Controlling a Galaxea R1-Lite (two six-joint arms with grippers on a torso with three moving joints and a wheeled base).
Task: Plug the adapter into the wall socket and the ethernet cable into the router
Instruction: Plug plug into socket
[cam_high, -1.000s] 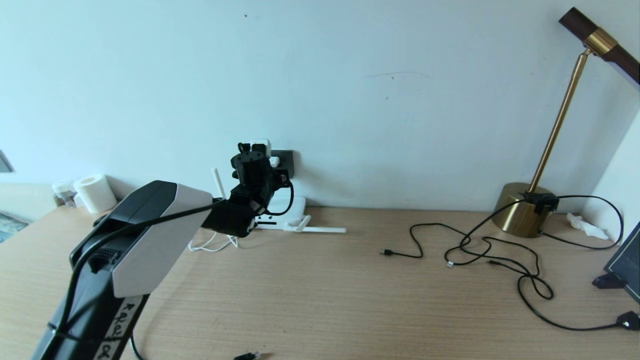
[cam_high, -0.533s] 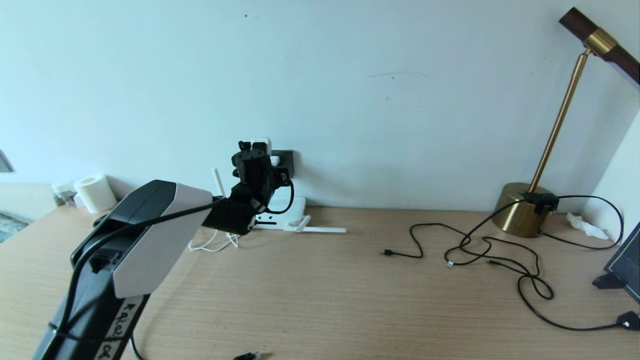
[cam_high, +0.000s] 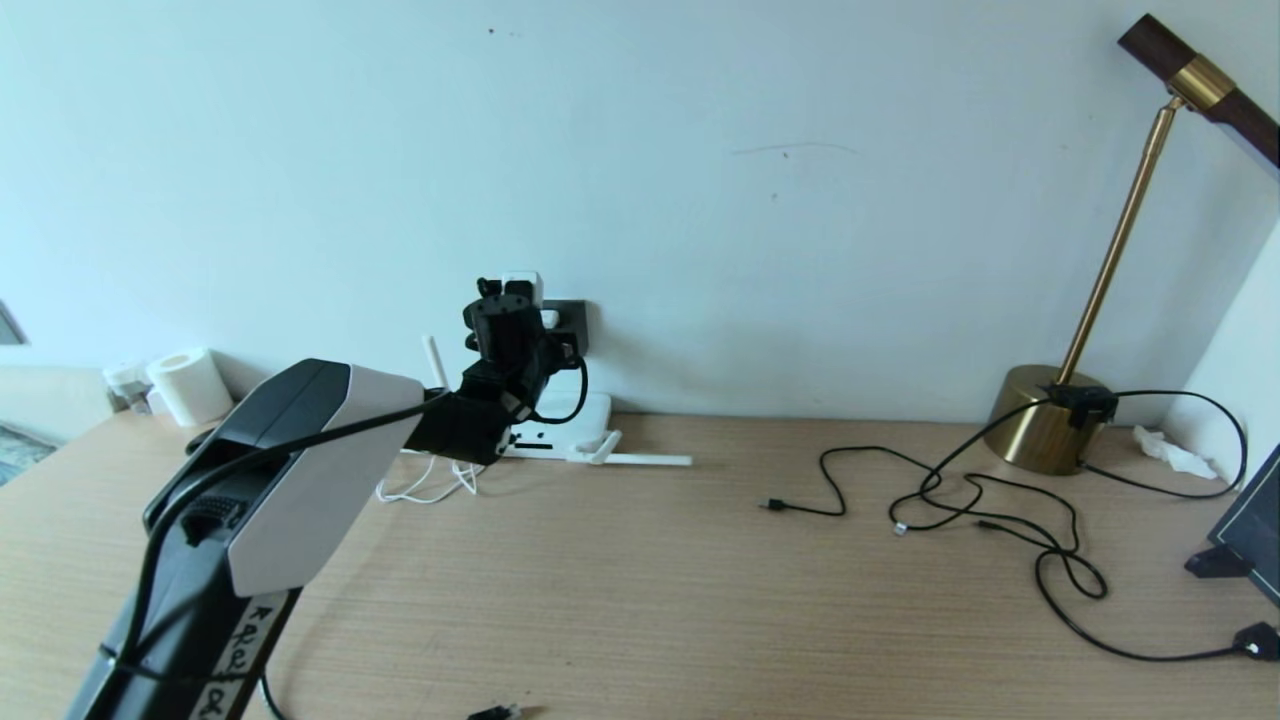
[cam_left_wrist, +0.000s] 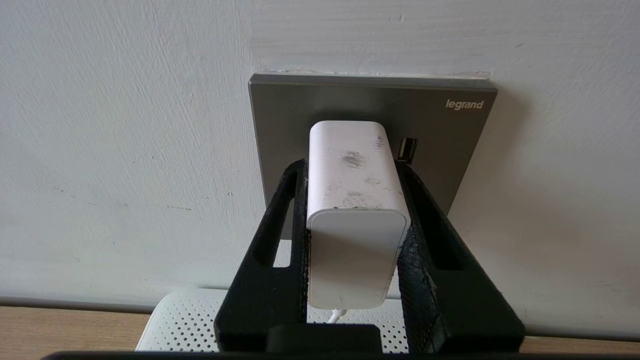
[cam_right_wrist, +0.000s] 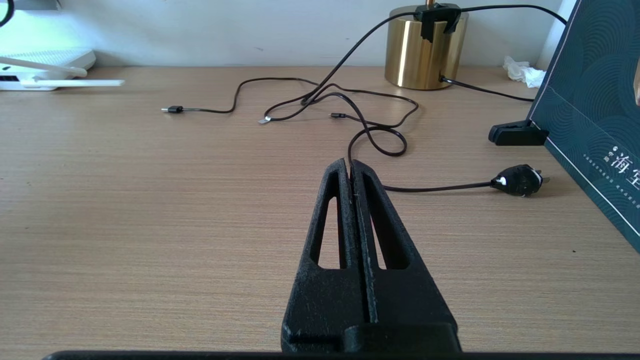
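My left gripper (cam_high: 508, 296) is raised at the wall, shut on the white adapter (cam_left_wrist: 352, 200), one finger on each side. The adapter's front end is against the dark-grey wall socket (cam_left_wrist: 450, 130); its pins are hidden. Its thin white cord (cam_high: 425, 490) hangs down to the table. The white router (cam_high: 585, 415) lies flat right below the socket, with one antenna (cam_high: 640, 460) lying on the table. The ethernet cable's plug (cam_high: 497, 712) lies at the table's near edge. My right gripper (cam_right_wrist: 350, 165) hovers over the table's right half, shut and empty.
Thin black cables (cam_high: 950, 500) sprawl over the right of the table, ending in a black plug (cam_right_wrist: 520, 180). A brass lamp base (cam_high: 1040, 420) stands at the back right beside a dark blue box (cam_right_wrist: 590, 100). A paper roll (cam_high: 190, 385) stands at the back left.
My left gripper has risen slightly with the adapter and edged closer to the socket. The right arm has not moved.
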